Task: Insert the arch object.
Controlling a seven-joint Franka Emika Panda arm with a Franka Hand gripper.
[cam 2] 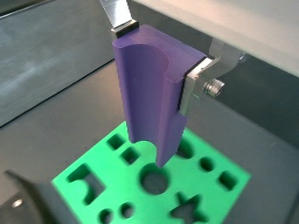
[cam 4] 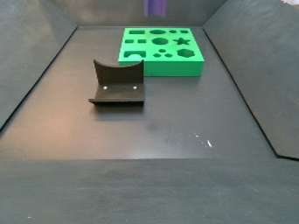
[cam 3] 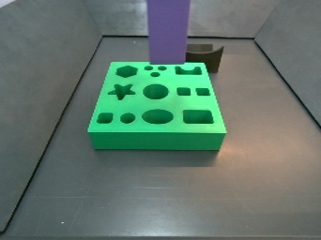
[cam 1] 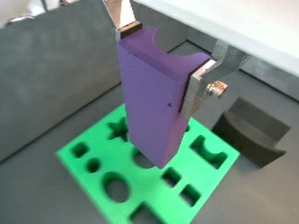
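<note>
My gripper [cam 1: 163, 54] is shut on a tall purple bar [cam 1: 152, 96] and holds it upright by its upper end. One long face of the bar has a rounded concave groove, so its end is arch-shaped; it is the arch object, and both wrist views show this [cam 2: 152, 96]. Its lower end hangs well above the green board [cam 1: 82, 162] with shaped holes. In a side view the bar [cam 3: 168, 28] stands over the board's far edge [cam 3: 157, 136], close to an arch-shaped hole [cam 3: 189, 68]. The gripper itself is out of both side views.
The dark fixture [cam 4: 117, 83], an L-shaped bracket with a notched top on a base plate, stands on the floor beside the board [cam 4: 176, 68]; it also shows behind the board [cam 3: 207, 52] and in a wrist view [cam 1: 257, 131]. Grey walls enclose the floor.
</note>
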